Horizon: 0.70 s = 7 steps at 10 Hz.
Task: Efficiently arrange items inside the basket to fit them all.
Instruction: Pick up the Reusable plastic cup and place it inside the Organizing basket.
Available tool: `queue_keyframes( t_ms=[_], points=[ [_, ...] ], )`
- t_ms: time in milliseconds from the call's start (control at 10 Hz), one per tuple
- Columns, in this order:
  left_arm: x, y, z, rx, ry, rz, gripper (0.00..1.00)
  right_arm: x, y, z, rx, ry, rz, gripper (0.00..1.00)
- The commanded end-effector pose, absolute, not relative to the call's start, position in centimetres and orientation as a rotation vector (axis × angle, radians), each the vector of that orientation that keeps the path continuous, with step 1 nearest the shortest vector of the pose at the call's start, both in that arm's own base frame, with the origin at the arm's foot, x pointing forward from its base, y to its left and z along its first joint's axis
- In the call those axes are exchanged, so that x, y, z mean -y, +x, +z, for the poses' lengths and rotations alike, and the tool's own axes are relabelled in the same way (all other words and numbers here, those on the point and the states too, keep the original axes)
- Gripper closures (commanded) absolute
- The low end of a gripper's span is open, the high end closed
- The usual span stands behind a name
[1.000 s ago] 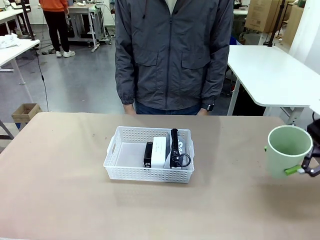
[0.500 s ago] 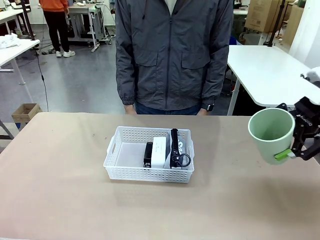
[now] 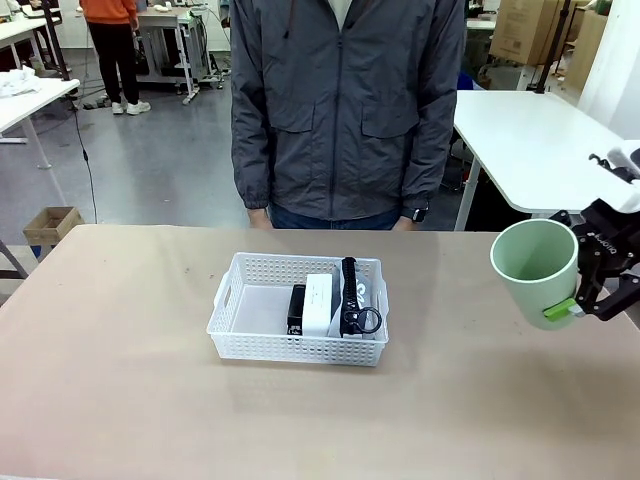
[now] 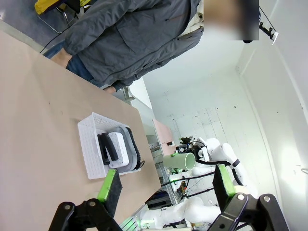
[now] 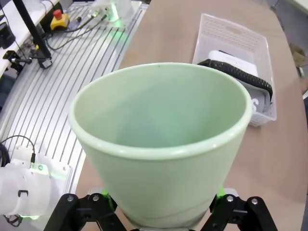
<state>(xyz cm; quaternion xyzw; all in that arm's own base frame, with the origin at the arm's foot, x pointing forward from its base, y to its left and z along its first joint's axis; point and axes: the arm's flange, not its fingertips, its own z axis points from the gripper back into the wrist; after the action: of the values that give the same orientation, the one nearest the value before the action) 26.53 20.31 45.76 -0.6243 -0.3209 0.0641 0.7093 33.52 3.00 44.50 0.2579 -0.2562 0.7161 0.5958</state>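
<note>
The right tool [image 3: 585, 305] has lifted the green cup [image 3: 535, 270] higher, leftward.

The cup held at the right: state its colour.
Pale green, plain and unpatterned, inside and out. The cup shows best in the right wrist view.

A fixed front camera faces a standing person across the table [image 3: 120, 380]. The rolled left wrist camera views the basket [image 4: 94, 144] from afar; the right wrist camera looks close over its cup [image 5: 161, 139] toward that basket [image 5: 231, 38].
</note>
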Motion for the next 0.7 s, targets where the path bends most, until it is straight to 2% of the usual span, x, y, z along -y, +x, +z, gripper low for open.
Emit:
queue_keyframes(
  t_ms=[0,100,200,300,600],
  points=[
    [-20.1,26.6,46.2,0.726,-1.407,0.15,0.0,-2.8,33.7,44.1,0.585,0.602,1.651,0.16],
    [-20.1,26.6,46.2,0.726,-1.407,0.15,0.0,-2.9,33.9,42.6,0.595,0.695,1.546,0.16],
    [-20.1,26.6,46.2,0.726,-1.407,0.15,0.0,-3.9,34.4,43.2,0.67,0.777,1.531,0.16],
    [-20.1,26.6,46.2,0.726,-1.407,0.15,0.0,-6.1,34.9,44.1,0.653,0.832,1.462,0.16],
    [-20.1,26.6,46.2,0.726,-1.407,0.15,0.0,-14.9,36.5,45.9,0.43,0.78,1.362,0.16]
  ],
)
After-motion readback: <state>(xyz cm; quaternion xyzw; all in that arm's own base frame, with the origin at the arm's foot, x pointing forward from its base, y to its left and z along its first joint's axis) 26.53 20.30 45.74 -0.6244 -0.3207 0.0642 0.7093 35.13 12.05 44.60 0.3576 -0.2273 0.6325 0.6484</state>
